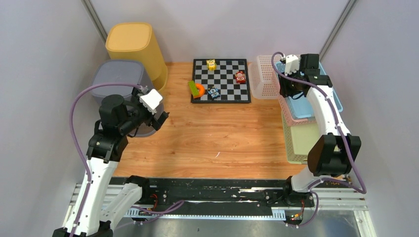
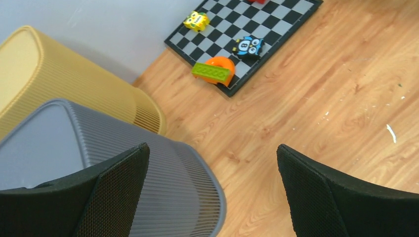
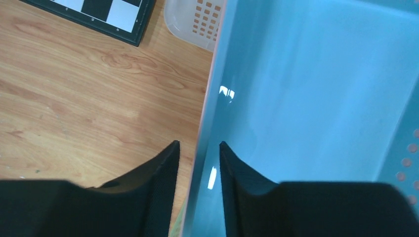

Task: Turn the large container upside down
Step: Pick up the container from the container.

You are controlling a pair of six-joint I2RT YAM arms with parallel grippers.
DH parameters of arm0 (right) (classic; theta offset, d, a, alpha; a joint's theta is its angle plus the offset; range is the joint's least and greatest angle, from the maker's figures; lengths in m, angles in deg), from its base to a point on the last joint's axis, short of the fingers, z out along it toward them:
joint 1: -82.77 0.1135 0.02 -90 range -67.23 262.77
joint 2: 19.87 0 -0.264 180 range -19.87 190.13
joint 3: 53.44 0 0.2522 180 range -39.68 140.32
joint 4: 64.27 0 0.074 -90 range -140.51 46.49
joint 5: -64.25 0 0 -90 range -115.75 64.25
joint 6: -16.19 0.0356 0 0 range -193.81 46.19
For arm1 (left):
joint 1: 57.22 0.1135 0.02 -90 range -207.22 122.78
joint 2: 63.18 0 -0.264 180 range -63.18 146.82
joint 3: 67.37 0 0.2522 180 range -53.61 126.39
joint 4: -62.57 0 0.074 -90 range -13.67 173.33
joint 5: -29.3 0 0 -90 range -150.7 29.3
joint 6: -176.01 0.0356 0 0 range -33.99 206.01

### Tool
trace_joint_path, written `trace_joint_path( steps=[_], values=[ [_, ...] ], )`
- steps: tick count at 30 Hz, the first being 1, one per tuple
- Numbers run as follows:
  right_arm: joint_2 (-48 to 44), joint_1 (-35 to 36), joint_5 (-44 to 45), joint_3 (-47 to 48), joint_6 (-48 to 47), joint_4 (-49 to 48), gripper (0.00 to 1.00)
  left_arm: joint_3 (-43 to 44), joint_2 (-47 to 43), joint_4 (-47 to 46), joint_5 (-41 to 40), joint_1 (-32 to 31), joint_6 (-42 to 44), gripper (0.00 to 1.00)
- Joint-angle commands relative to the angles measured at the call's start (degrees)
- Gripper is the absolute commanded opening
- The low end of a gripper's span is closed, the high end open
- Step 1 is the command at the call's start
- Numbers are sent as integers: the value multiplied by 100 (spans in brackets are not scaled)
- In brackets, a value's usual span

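Blue glossy plastic tub (image 3: 306,98) is straddled at its nine-o'clock wall by the right gripper (image 3: 197,153), jaws narrowly apart; deep clamping is advised.

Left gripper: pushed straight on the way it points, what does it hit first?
Probably the grey bin, its side lying under the open left gripper; otherwise the table. Depth is unclear.
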Motion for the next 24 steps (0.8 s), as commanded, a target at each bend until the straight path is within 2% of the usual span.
trace_joint_path(
  steps=[1,3,10,24],
  values=[
    [156,-133,63,205,107,-38,33,-83,-86,106,365,-3,-43,100],
    [187,-143,93,220,107,-39,24,-98,-98,119,384,-3,-61,100],
    [212,-150,325,274,60,-46,3,-112,-101,110,401,-4,-83,100],
    [-226,-148,772,519,46,-106,2,-143,-109,121,449,-3,-107,100]
  ],
)
